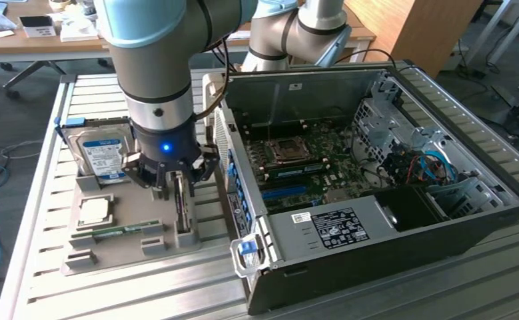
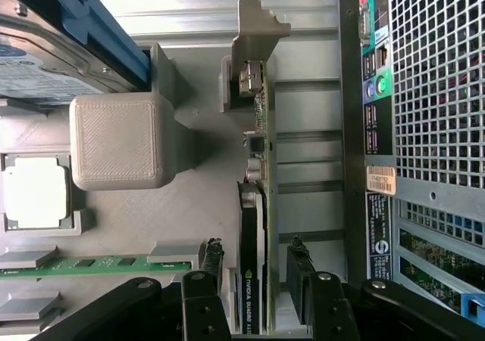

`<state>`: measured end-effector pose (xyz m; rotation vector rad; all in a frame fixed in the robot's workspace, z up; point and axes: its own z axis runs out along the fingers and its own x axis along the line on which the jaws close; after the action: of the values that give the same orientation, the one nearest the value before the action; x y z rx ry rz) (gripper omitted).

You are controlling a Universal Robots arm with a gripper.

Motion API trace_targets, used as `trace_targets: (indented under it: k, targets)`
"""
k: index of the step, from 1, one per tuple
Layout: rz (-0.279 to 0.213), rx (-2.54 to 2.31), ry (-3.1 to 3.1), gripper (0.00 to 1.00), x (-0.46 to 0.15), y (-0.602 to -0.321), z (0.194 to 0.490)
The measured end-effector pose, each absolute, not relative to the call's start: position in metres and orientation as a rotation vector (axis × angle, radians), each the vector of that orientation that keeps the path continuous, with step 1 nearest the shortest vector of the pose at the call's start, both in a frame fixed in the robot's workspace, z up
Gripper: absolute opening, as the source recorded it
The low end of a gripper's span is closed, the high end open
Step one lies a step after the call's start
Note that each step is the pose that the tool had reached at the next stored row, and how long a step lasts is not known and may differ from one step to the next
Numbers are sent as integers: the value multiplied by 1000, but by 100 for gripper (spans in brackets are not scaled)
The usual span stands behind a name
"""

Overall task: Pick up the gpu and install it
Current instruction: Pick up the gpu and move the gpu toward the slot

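Note:
The gpu (image 1: 182,215) stands on its long edge in a slot of the grey printed holder (image 1: 117,257), beside the open computer case (image 1: 392,220). In the wrist view the gpu (image 2: 254,197) is a thin green board with a black face, its silver bracket end farthest from the camera. My gripper (image 1: 177,189) hangs straight over it, low down. The gripper (image 2: 256,264) is open, with one black finger on each side of the card and a small gap between each finger and the card.
The holder also carries a blue-labelled hard drive (image 1: 102,157), a square processor (image 1: 94,211) and a narrow green memory stick (image 1: 117,231). The case's rear panel (image 2: 424,91) is close to the card. The motherboard (image 1: 312,167) lies exposed inside. A second arm's base (image 1: 295,33) stands behind.

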<state>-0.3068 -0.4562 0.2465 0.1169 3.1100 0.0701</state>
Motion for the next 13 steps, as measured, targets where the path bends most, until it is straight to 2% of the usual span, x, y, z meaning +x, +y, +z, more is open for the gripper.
trace_targets:
  k: [13]
  targets:
    - [71,117,3110,47,-307,-456,236]
